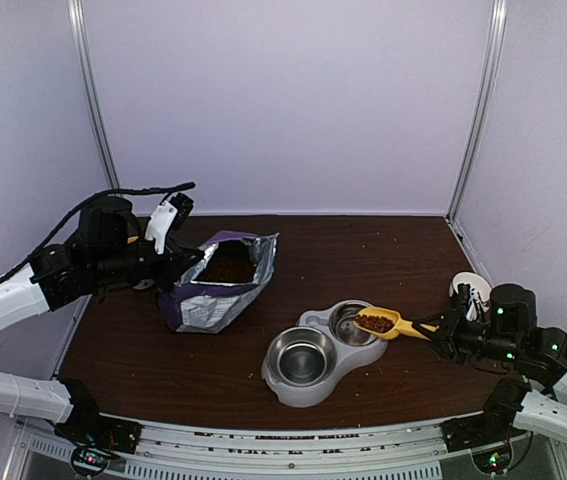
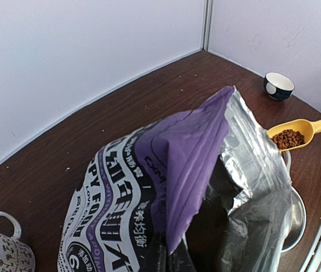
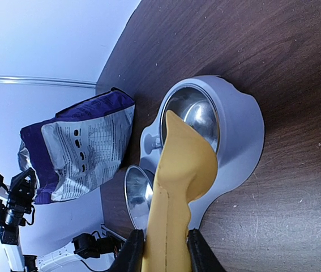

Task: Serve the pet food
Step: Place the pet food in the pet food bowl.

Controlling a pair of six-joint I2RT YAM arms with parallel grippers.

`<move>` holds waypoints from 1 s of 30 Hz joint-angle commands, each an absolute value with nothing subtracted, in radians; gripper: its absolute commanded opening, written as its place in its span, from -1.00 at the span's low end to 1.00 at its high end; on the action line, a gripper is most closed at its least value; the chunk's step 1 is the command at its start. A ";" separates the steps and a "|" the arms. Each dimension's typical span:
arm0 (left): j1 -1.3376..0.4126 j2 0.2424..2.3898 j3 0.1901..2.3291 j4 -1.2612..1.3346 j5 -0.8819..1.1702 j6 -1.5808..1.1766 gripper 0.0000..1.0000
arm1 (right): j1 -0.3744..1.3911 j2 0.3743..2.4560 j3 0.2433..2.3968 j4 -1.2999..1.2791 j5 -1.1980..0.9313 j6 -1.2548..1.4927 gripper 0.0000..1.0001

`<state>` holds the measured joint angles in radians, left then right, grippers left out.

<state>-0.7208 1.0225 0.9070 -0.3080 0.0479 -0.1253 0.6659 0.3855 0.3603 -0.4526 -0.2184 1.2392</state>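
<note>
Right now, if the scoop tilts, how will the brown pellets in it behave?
Probably pour as loose grains: the pet food lies heaped as separate pellets in the yellow scoop. Being small, they would likely bounce or scatter off the steel bowl below.

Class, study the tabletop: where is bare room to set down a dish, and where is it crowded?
Free: the back strip of table behind the bowls, right of the bag; also the front-left patch between bag, bowls and near edge. Crowded: the right side, where the scoop with kibble hangs over the bowls and a cup stands nearby.
</note>
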 commanded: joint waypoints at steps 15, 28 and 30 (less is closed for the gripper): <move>-0.715 1.037 0.928 -0.296 0.035 -0.138 -1.00 | 0.656 0.448 0.445 -0.493 -0.201 1.142 -1.00; -0.715 1.037 0.928 -0.296 0.035 -0.138 -1.00 | 0.656 0.551 0.560 -0.609 -0.179 1.039 -1.00; -0.715 1.036 0.930 -0.298 0.035 -0.139 -1.00 | 0.657 0.581 0.592 -0.632 -0.177 1.008 -1.00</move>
<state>-0.7208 1.0229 0.9073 -0.3080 0.0479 -0.1261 0.6621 0.5423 0.5148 -0.5838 -0.2100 1.0821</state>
